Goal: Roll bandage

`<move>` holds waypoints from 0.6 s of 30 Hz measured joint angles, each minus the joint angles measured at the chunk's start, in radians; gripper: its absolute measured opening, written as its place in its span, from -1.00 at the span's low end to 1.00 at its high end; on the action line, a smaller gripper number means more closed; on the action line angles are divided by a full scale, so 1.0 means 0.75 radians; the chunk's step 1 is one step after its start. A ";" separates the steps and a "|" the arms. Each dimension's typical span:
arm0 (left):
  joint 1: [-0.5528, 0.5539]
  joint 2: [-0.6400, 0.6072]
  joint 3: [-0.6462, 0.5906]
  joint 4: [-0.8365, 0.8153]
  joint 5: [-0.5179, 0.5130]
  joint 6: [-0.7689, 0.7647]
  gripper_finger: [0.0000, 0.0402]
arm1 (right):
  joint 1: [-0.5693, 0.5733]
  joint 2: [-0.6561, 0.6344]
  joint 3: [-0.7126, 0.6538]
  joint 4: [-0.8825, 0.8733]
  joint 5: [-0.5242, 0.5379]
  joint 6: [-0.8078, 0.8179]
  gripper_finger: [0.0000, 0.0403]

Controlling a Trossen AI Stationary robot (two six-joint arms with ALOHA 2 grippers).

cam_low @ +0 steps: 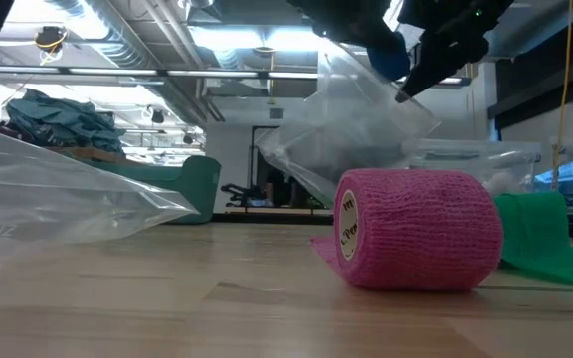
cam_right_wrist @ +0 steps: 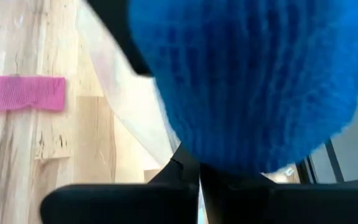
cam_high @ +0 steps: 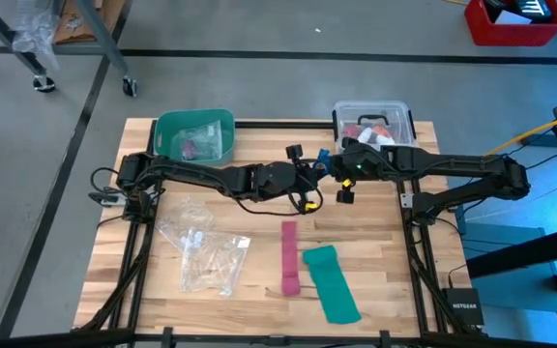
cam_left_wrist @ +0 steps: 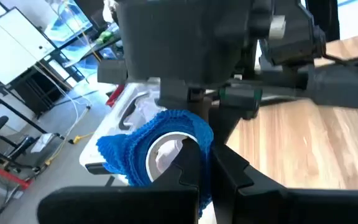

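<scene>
The bandage [cam_left_wrist: 143, 149] is a small bright blue roll with a white core, held up in the air over the table's middle [cam_high: 323, 156]. My left gripper [cam_left_wrist: 209, 171] reaches in from the table's left and is shut on it. My right gripper [cam_right_wrist: 199, 183] comes from the right, slanting down, and is shut on the same roll, whose blue fabric [cam_right_wrist: 247, 81] fills its wrist view. In the low view both grippers and the blue roll [cam_low: 391, 55] show high above the tabletop. My left gripper pinches the roll's blue wall [cam_left_wrist: 205, 149] at one end between its two fingers; one finger [cam_left_wrist: 188, 165] lies across the white core's opening, the other outside the roll. The fingers come nearly level from the table's left. The roll is lifted clear of the table. My right gripper is shut on the blue roll from the table's right, slanting down. Its fingertips meet at the fabric's edge [cam_right_wrist: 222, 167]; the roll itself hides which part they have. The roll is clear of the table.
A pink strip [cam_high: 288, 249] with a rolled near end [cam_low: 416, 244] and a wider teal-green strip [cam_high: 331, 282] lie on the wood toward the near edge. Clear plastic bags [cam_high: 206, 253] lie at the left. A teal bin [cam_high: 194, 135] and a clear box [cam_high: 373, 121] stand at the far edge.
</scene>
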 joint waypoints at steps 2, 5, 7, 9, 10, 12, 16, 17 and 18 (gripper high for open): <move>-0.003 0.000 0.000 -0.021 0.000 0.002 -0.99 | 0.000 0.000 0.000 0.002 0.000 0.019 -1.00; -0.012 0.000 0.000 -0.072 0.000 0.002 -0.99 | 0.000 0.000 0.000 0.002 -0.001 0.025 -1.00; -0.013 0.000 0.000 -0.127 0.000 0.000 -0.99 | 0.000 0.000 0.000 0.002 -0.001 0.025 -1.00; -0.013 0.000 0.000 -0.188 0.002 -0.006 -0.99 | 0.000 0.001 0.000 0.003 0.000 0.026 -1.00; -0.015 0.000 0.000 -0.220 0.003 -0.008 -0.99 | 0.000 0.000 0.000 0.004 0.001 0.027 -1.00; -0.020 0.000 0.000 -0.289 0.002 -0.009 -0.99 | -0.001 0.001 0.000 0.005 0.002 0.027 -1.00; -0.033 0.000 0.000 -0.380 0.002 -0.007 -0.99 | -0.001 -0.001 0.000 0.017 0.001 0.029 -1.00; -0.037 0.000 -0.001 -0.378 0.002 -0.001 -0.99 | -0.001 -0.001 0.000 0.021 0.001 0.029 -1.00; -0.041 0.000 -0.001 -0.366 0.001 0.005 -0.99 | -0.001 -0.001 0.000 0.033 0.001 0.029 -1.00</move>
